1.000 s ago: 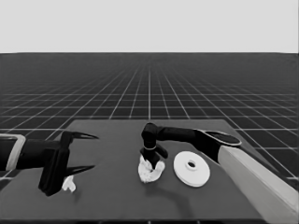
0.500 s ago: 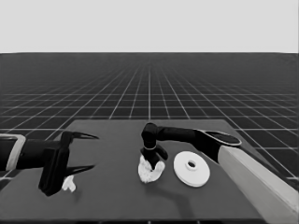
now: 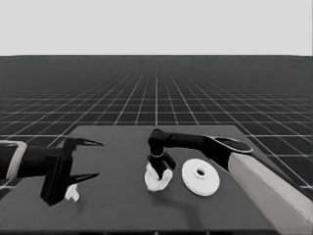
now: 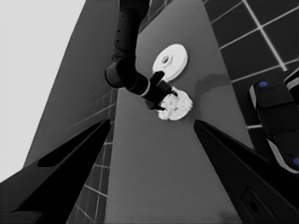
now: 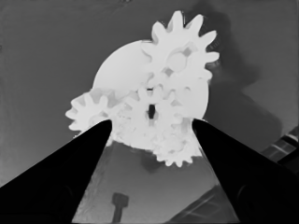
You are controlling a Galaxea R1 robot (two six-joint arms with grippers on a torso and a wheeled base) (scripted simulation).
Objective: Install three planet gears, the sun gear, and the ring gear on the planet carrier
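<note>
While the left arm waits at the table's left end, the right arm reaches in from the right to the middle of the dark table (image 3: 122, 205). The right gripper (image 3: 161, 172) hangs directly over the smaller round part (image 3: 157, 182), its two fingers spread apart and holding nothing; the right wrist view shows both wedges flanking the cluster with no clear gap on either side. On the smaller round part (image 5: 140, 79) sit four small gears (all white and toothed): one gear (image 5: 180, 53) at the far edge of the disc, a middle gear (image 5: 152, 112) with a dark slot at its hub, a third gear (image 5: 88, 109) overhanging one side, and a fourth gear (image 5: 177, 149) overhanging the near edge beside one finger. The teeth of the outer gears appear to meet those of the middle one, though exact meshing cannot be told. The larger round part (image 3: 200, 177) lies flat on the table just beside the cluster, on its right, apart from the gripper; the left wrist view shows the larger round part (image 4: 170, 61) almost touching the cluster (image 4: 175, 105). The left gripper (image 3: 85, 159) stands with its fingers wide apart, holding nothing. A thin white piece (image 3: 72, 194) lies on the table beneath it.
</note>
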